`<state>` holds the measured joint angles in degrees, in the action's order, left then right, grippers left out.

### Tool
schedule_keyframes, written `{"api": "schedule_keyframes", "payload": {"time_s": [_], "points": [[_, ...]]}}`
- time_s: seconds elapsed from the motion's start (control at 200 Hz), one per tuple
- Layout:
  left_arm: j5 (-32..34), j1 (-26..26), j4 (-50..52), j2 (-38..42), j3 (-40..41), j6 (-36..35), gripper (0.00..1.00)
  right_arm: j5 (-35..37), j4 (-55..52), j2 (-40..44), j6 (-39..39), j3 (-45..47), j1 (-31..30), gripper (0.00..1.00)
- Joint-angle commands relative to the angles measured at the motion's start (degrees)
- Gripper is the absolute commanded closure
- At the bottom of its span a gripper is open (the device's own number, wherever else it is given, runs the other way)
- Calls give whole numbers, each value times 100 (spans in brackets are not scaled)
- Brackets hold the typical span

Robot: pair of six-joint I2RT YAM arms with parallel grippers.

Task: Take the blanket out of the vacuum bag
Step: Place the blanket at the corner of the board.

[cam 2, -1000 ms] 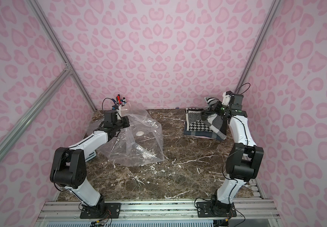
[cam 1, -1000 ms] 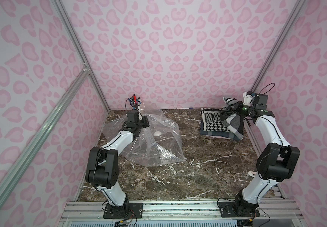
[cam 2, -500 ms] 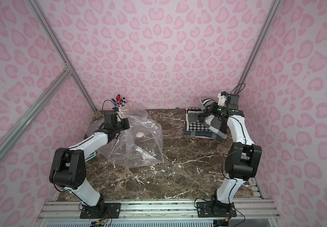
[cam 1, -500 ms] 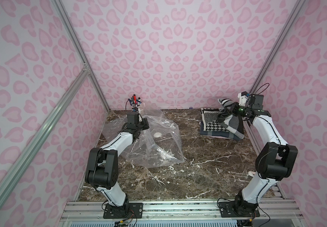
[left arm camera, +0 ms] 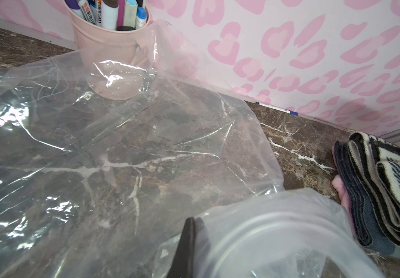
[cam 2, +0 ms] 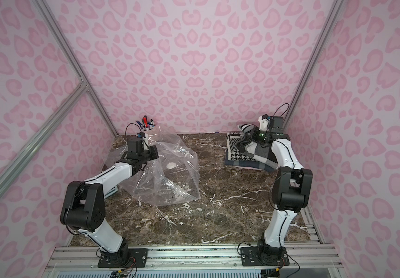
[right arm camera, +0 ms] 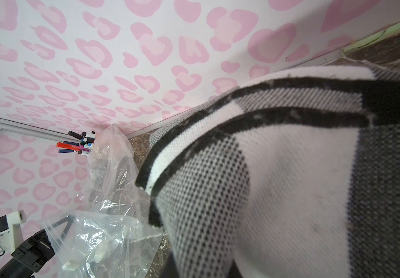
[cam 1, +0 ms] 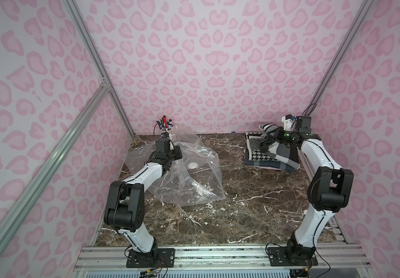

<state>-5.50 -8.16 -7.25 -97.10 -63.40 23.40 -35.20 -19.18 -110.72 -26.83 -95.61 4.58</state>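
Over at the back-left of the tabletop [cam 1: 218, 216], the left gripper [cam 1: 176, 154] pinches the vacuum bag [cam 1: 194, 178], which slumps empty there. Toward the back-right corner the right gripper [cam 1: 270, 140] clamps a lifted fold of the blanket [cam 1: 266, 155], already clear of the bag; only letting go seems left, I'd say.

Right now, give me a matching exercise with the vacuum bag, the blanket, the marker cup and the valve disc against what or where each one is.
1 vacuum bag
2 blanket
3 marker cup
4 valve disc

a pink, in the back left corner
b round and white
c clear, crinkled, empty
d folded, houndstooth, outside the bag

Pairs: 1-c, 2-d, 3-a, 4-b
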Motion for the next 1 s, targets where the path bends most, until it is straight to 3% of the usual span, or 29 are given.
{"api": "schedule_keyframes", "payload": {"time_s": [0.0, 0.585, 0.685, 0.75, 0.825, 0.995], "points": [[-28, 9, -31, 42, 7, -99, 96, -221, 179, -33, 19, -96, -63, 100], [-101, 15, -66, 59, 38, -80, 96, -283, -33, -342, 196, -333, -480, 100], [-101, 11, -66, 53, 33, -90, 96, -330, -108, -398, 317, -395, -531, 67], [-114, 8, -66, 39, 30, -90, 96, -371, -118, -377, 418, -405, -571, 57], [-136, 11, -66, 3, 19, -90, 96, -461, -120, -346, 495, -403, -604, 51], [-235, 12, -102, -37, 2, -55, 96, -739, -57, -319, 521, -408, -632, 50]]}}
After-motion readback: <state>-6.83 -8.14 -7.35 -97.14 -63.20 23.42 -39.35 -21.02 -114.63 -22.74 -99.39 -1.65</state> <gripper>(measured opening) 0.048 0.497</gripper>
